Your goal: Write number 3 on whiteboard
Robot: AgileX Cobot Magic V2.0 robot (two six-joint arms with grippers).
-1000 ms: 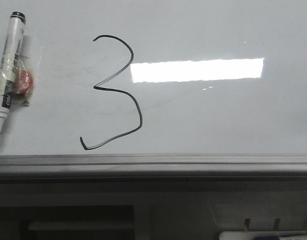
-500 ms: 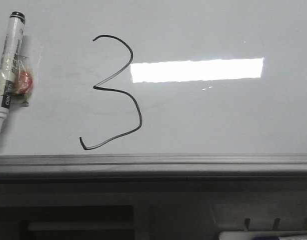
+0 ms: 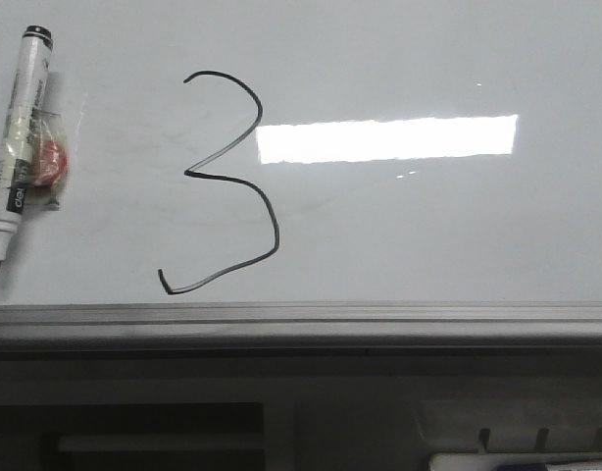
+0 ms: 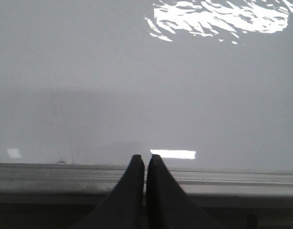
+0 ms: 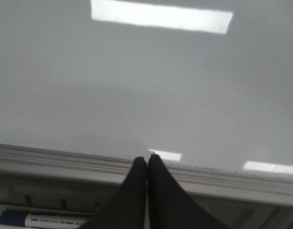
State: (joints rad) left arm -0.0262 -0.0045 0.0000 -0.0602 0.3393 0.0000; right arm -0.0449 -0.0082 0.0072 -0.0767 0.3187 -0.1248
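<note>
A thin black hand-drawn number 3 (image 3: 232, 177) stands on the glossy pale whiteboard (image 3: 428, 235) in the front view, left of the middle. A white marker pen (image 3: 19, 137) with a black cap lies on the board at the far left, tip toward the rail. Neither gripper shows in the front view. My left gripper (image 4: 145, 158) is shut and empty, its tips over the board's grey rail (image 4: 223, 176). My right gripper (image 5: 147, 160) is shut and empty, also over the rail (image 5: 65, 160). The 3 does not show in either wrist view.
A small red object in clear wrap (image 3: 48, 165) lies against the marker. A bright rectangular light reflection (image 3: 384, 139) sits on the board right of the 3. Below the rail, a tray holds another marker (image 5: 36, 219), also in the front view (image 3: 517, 461).
The marker and the wrapped red object at the far left are in essentially the same place on the board. The 3 is unchanged.
</note>
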